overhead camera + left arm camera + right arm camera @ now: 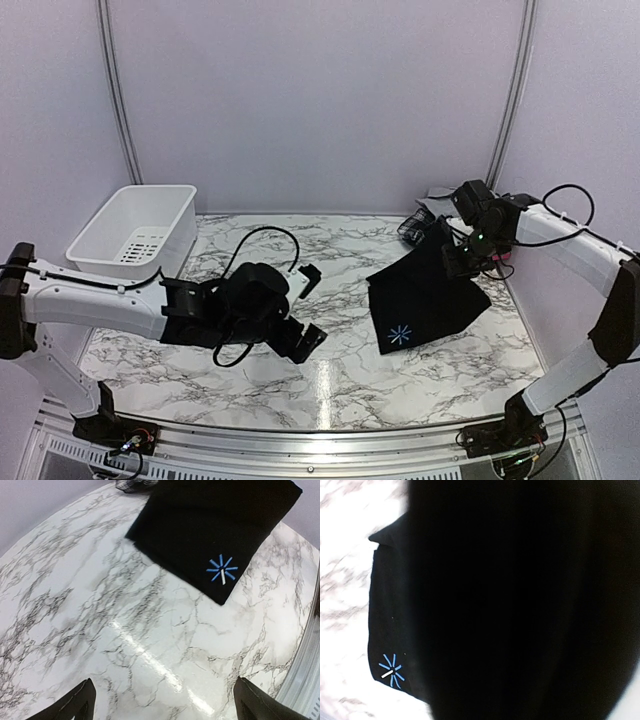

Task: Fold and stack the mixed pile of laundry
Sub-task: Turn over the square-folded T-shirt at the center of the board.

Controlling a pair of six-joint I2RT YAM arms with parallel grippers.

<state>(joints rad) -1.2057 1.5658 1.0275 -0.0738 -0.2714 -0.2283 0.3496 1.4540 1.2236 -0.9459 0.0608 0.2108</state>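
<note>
The black cloth (425, 295) lies in the right-centre of the overhead view on the marble table (340, 385). It is loose and unfolded, in an uneven shape. A small blue starburst mark (400, 335) with one white stroke sits near its lower left corner. Its surface is flat and matte, and no creases can be made out in the dark fabric. The upper right corner rises off the table in a peak to the right gripper (458, 255), which pinches it there. In the right wrist view the dark fabric fills nearly the whole frame, so the fingers themselves are hidden.

Just above the cloth, at the back of the table, shows a bit of the black-and-white plaid piece (414, 224).

The left gripper (308, 308) hangs over bare marble in the centre of the overhead view, well apart from the cloth. Its jaws are spread wide and hold nothing. A white slotted basket (135, 230) stands at the upper left.
</note>
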